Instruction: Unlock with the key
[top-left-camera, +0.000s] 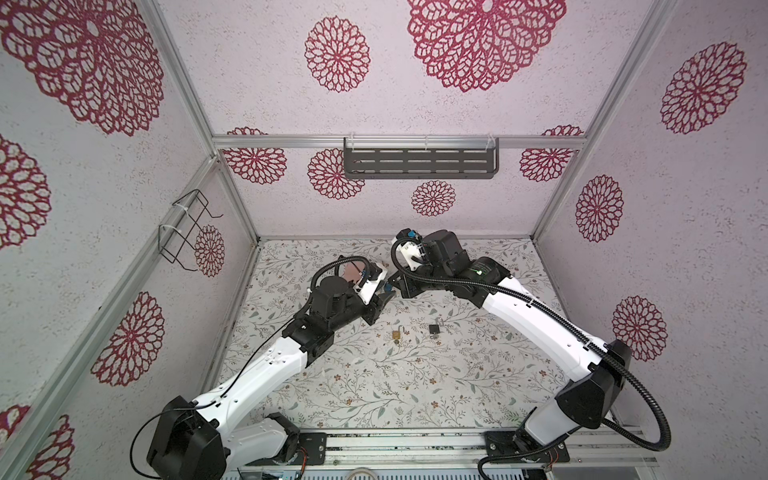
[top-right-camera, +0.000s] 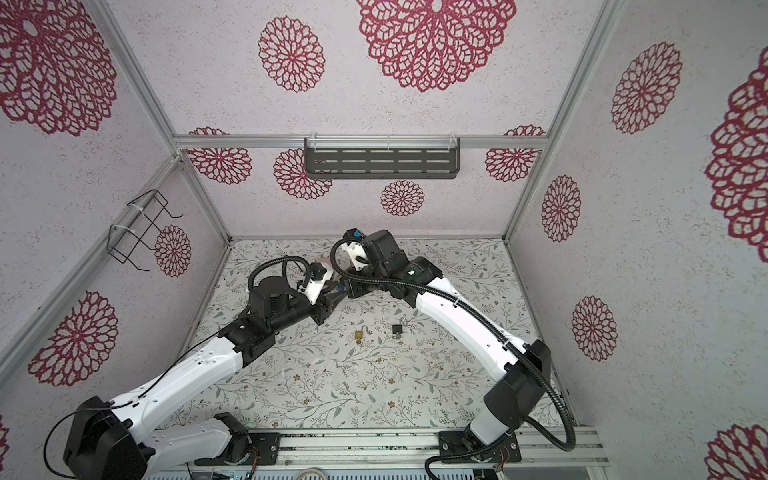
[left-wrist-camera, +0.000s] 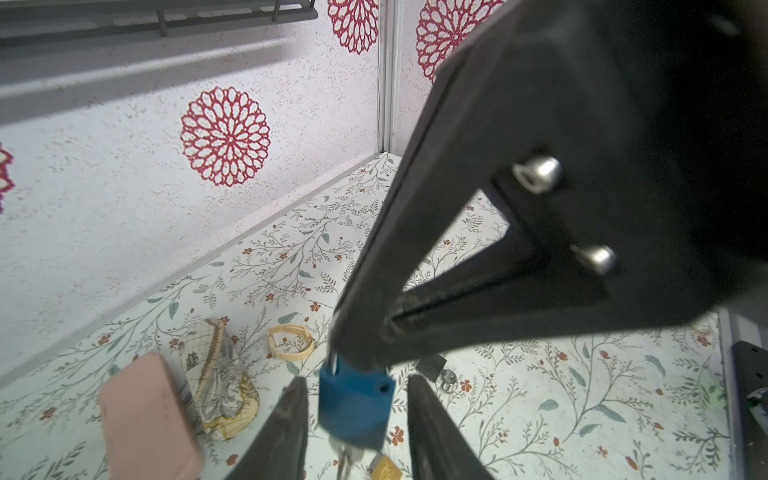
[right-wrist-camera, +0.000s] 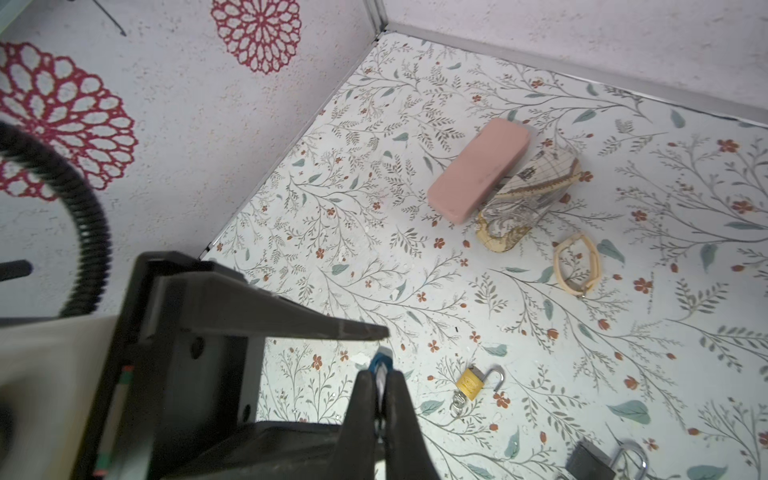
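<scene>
A blue padlock (left-wrist-camera: 353, 405) hangs in the air above the middle of the table, also seen in a top view (top-left-camera: 387, 287). My right gripper (right-wrist-camera: 380, 374) is shut on its top, at the shackle. A silver key (left-wrist-camera: 345, 455), blurred, shows just under the lock's body. My left gripper (left-wrist-camera: 356, 380) is open, with one finger on each side of the blue body and a gap to it on both sides. In both top views the two grippers meet tip to tip, left (top-left-camera: 384, 301) and right (top-left-camera: 395, 286).
A brass padlock (right-wrist-camera: 471, 382) with its shackle open and a black padlock (right-wrist-camera: 590, 461) lie on the floral table (top-left-camera: 374, 395). Further back lie a pink case (right-wrist-camera: 478, 170), a patterned pouch (right-wrist-camera: 528, 199) and a beige band (right-wrist-camera: 575, 266). A grey shelf (top-left-camera: 419, 160) hangs on the back wall.
</scene>
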